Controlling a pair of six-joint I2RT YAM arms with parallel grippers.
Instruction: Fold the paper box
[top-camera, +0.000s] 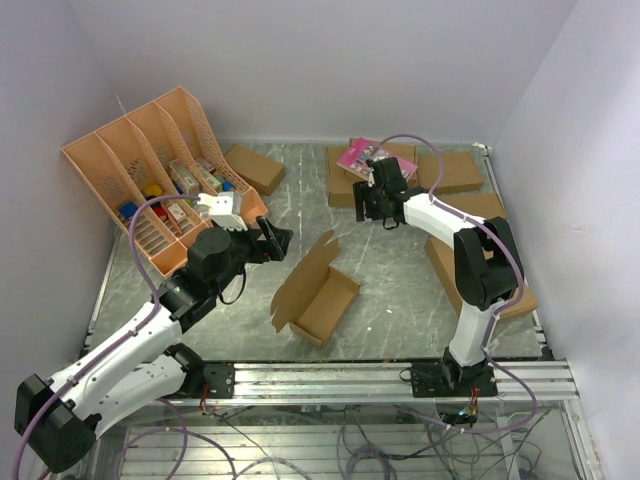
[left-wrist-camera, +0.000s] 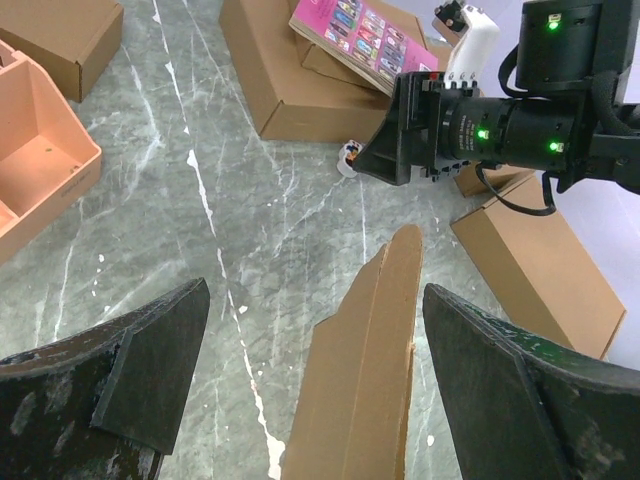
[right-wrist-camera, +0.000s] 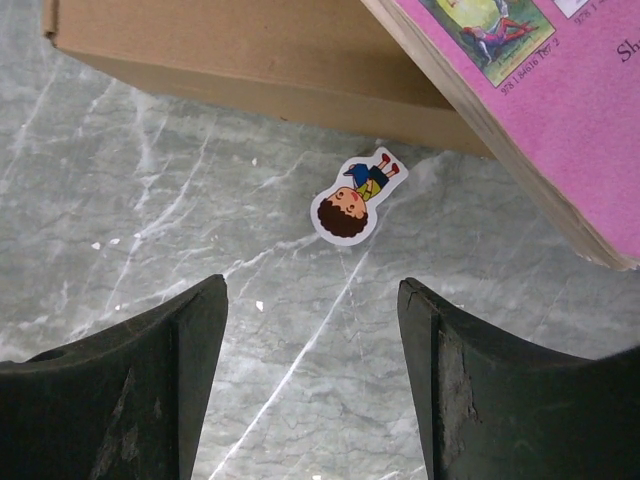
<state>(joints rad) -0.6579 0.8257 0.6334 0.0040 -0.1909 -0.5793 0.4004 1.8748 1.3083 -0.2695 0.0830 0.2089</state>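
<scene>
The paper box (top-camera: 318, 290) lies mid-table, partly folded into an open tray with a tall flap standing up at its far left. In the left wrist view that flap (left-wrist-camera: 370, 370) rises between my left gripper's (left-wrist-camera: 315, 290) wide-open jaws, nearer the right finger (left-wrist-camera: 500, 380), and I see no contact. In the top view the left gripper (top-camera: 275, 240) sits just left of the flap. My right gripper (top-camera: 375, 212) is open and empty, low over bare marble (right-wrist-camera: 310, 283), behind the box.
A child-figure sticker (right-wrist-camera: 355, 197) lies on the marble ahead of the right gripper. A brown box (top-camera: 345, 180) bears a pink book (top-camera: 362, 157). More brown boxes (top-camera: 450, 170) lie at back and right. An orange file organiser (top-camera: 150, 170) stands far left.
</scene>
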